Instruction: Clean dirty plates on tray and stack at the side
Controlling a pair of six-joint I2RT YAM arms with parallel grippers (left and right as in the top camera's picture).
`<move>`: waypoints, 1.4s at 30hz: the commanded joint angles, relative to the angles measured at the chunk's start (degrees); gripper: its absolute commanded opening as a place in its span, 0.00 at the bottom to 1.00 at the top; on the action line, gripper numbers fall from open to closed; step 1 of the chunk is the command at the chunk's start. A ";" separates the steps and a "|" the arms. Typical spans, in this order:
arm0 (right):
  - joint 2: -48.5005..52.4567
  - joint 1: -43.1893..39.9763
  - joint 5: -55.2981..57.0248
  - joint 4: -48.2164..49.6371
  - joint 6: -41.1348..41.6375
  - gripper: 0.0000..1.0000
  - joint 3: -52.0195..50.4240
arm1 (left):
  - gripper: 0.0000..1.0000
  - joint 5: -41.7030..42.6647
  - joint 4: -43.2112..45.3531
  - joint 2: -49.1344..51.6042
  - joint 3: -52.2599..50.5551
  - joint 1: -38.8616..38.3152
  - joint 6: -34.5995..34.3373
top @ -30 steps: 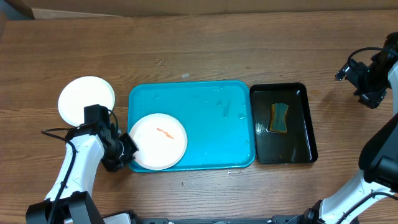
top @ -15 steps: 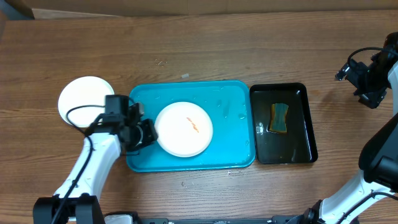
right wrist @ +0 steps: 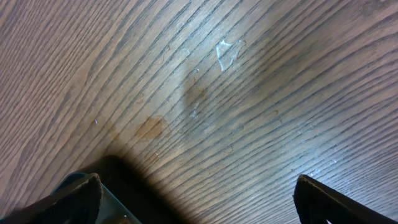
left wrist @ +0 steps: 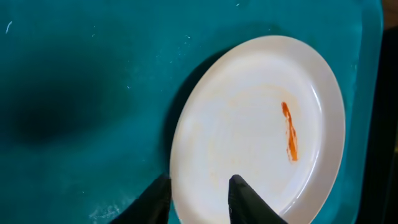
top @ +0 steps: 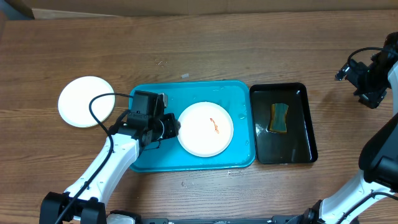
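Note:
A white plate (top: 206, 129) with an orange-red smear sits on the turquoise tray (top: 236, 93), right of its middle. My left gripper (top: 172, 127) is opening at the plate's left rim. In the left wrist view the fingers (left wrist: 198, 198) stand apart at the rim of the plate (left wrist: 255, 124) over the tray (left wrist: 81, 81). A second white plate (top: 86, 101) lies on the table left of the tray. A third plate is out of view. My right gripper (top: 362, 78) is open and empty above bare table at the far right, its fingers wide apart in the right wrist view (right wrist: 199, 196).
A black tray (top: 306, 118) holding water and a yellow-green sponge (top: 279, 117) stands right of the turquoise tray. Its corner shows in the right wrist view (right wrist: 118, 208). The left arm's cable loops over the table between the tray and the left plate.
My left gripper has slid the smeared plate rightwards across the tray, from its left front corner to right of the middle. The right arm has not moved.

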 commanded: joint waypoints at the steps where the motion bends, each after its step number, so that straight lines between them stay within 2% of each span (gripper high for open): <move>1: -1.01 0.04 0.11 0.11 0.26 1.00 0.76 | 0.44 -2.51 -2.29 0.57 2.86 0.00 1.60; 4: -1.01 0.04 0.11 0.11 0.26 1.00 0.76 | 0.48 -5.27 -9.07 1.22 8.37 -0.04 3.37; 9: -1.01 0.04 0.11 0.11 0.26 1.00 0.76 | 0.48 -8.70 -21.42 6.62 20.63 -1.16 8.04; 11: -1.01 0.04 0.11 0.11 0.26 1.00 0.76 | 0.47 -9.03 -23.61 9.51 23.34 -1.92 8.57; 15: -1.01 0.04 0.11 0.11 0.26 1.00 0.76 | 0.36 -8.83 -23.76 15.76 24.41 -4.09 8.63; 21: -1.01 0.04 0.11 0.11 0.26 1.00 0.76 | 0.32 -8.50 -24.50 20.85 24.41 -5.73 8.63; 26: -1.01 0.04 0.11 0.11 0.26 1.00 0.76 | 0.21 -8.55 -25.14 23.41 24.13 -5.73 8.44; 42: -1.01 0.04 0.11 0.11 0.26 1.00 0.76 | 0.22 -12.00 -24.63 24.00 23.76 -6.05 8.24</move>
